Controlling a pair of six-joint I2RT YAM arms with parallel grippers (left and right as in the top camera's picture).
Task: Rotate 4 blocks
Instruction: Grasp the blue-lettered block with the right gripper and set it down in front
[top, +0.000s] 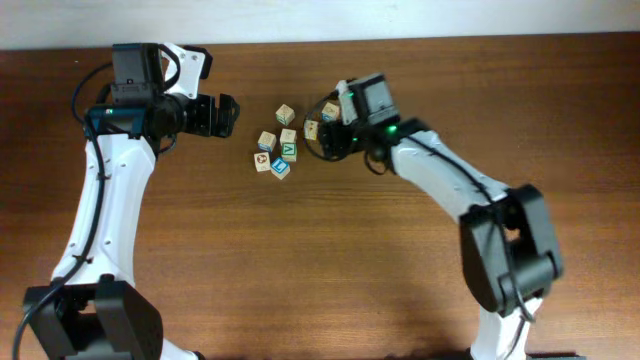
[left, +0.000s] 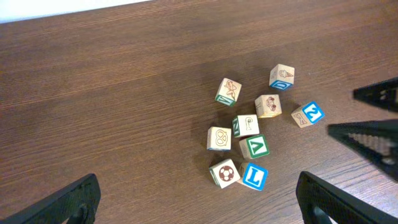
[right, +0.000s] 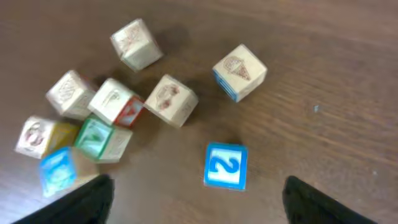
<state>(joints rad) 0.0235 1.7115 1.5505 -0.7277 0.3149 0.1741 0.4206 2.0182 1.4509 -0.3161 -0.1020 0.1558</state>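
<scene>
The blocks lie in a loose cluster on the wooden table. A blue-and-white "2" cube (right: 225, 165) sits just ahead of my right gripper (right: 205, 208), which is open with its fingers wide on either side and nothing between them. Beyond it are beige cubes: an ice-cream one (right: 240, 71), a car one (right: 171, 99) and another drawn one (right: 135, 43). In the overhead view the right gripper (top: 328, 140) hovers over the cluster's right side and hides the "2" cube. My left gripper (top: 228, 115) stands open and empty, left of the cluster.
Further cubes lie in the same cluster: a letter "f" cube (left: 246, 126), a pretzel cube (left: 219, 138), a green "V" cube (left: 255, 147), a red soccer-ball cube (left: 224, 173) and a blue "L" cube (left: 254, 176). The table's far edge (left: 74, 12) meets a white wall.
</scene>
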